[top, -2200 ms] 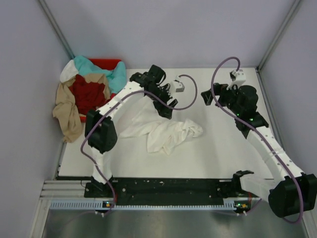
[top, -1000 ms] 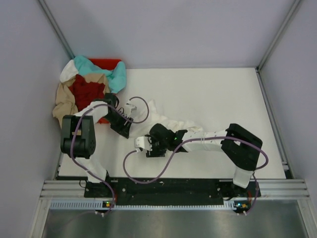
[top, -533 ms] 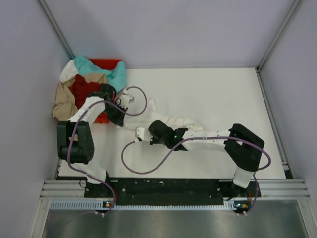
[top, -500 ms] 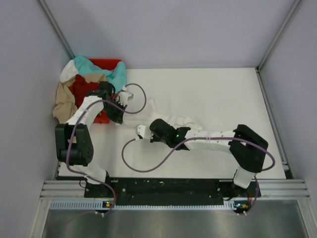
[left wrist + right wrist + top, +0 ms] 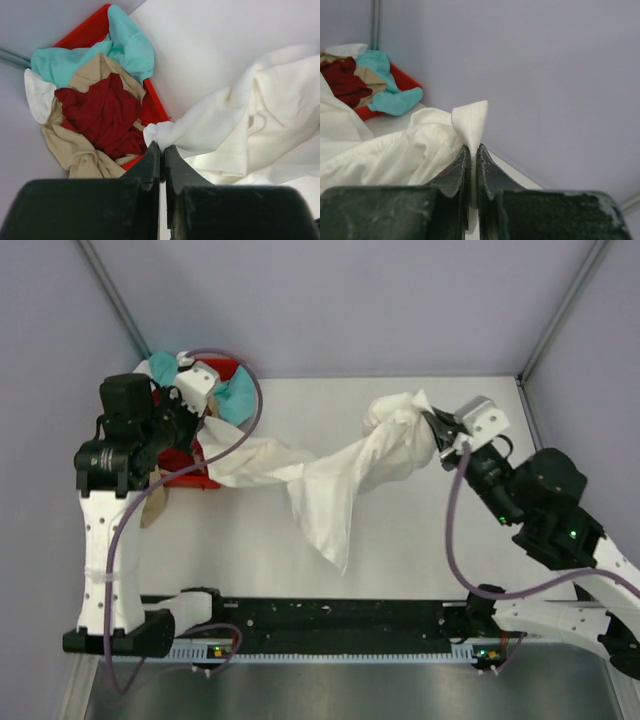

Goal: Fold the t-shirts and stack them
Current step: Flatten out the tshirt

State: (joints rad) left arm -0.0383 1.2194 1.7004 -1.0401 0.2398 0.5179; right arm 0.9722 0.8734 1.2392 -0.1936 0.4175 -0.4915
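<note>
The white t-shirt (image 5: 330,480) hangs stretched over the bench (image 5: 430,550) between both arms. The left pincer (image 5: 161,149) is clamped on one bunched corner and the right pincer (image 5: 472,150) on another. It looks like light, limp cloth that sags and twists, so it is probably best held at hem or shoulder corners.

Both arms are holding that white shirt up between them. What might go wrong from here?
The left pincer and right pincer each pinch only a small tuck of the white shirt, so either end might slip free. The shirt hangs bunched and twisted in the middle, so it may land creased. Its left end is close to the red bin and could snag there.
</note>
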